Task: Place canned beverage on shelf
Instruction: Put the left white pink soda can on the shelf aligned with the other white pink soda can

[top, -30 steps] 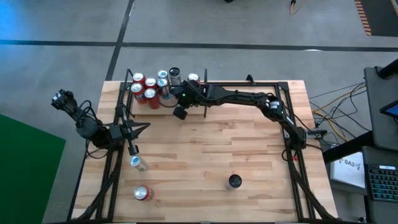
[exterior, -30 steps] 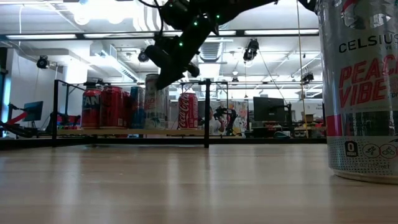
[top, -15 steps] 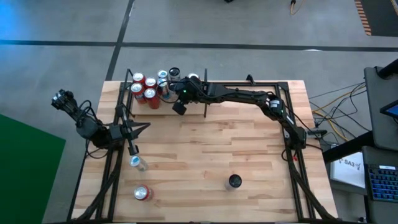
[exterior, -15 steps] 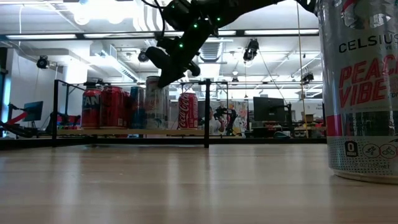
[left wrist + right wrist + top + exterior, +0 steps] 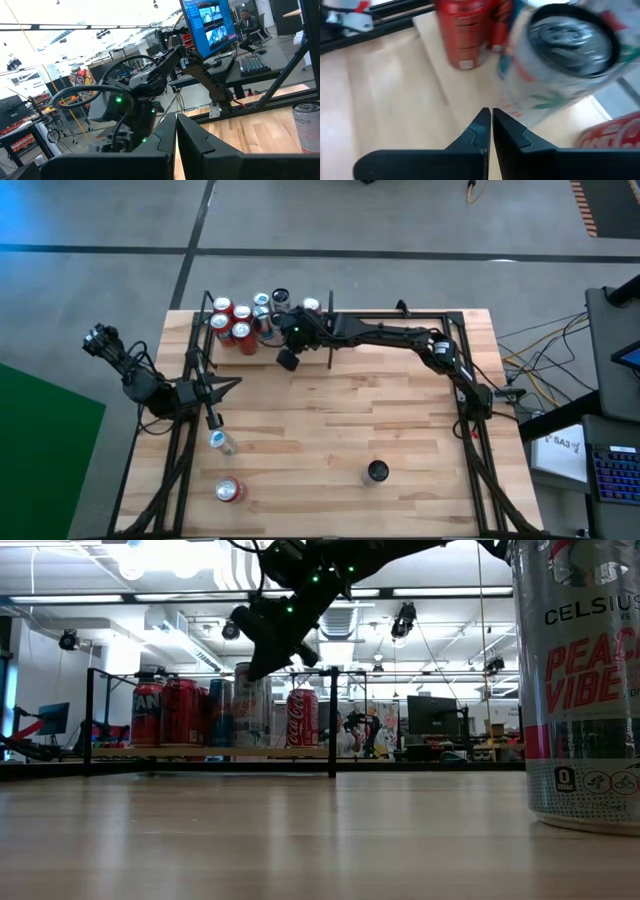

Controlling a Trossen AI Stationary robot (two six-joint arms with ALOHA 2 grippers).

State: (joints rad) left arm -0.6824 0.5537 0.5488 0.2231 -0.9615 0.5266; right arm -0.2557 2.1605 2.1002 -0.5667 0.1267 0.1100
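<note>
A: Where's your shelf (image 5: 236,352) sitting?
B: Far-left corner of the table (image 5: 340,430), cans on it.
A: R gripper (image 5: 286,360)?
B: You're hovering it clenched, empty, just beside a tall silver can (image 5: 560,65).
A: L gripper (image 5: 214,420)?
B: Clenched too, idling near the left edge.
</note>
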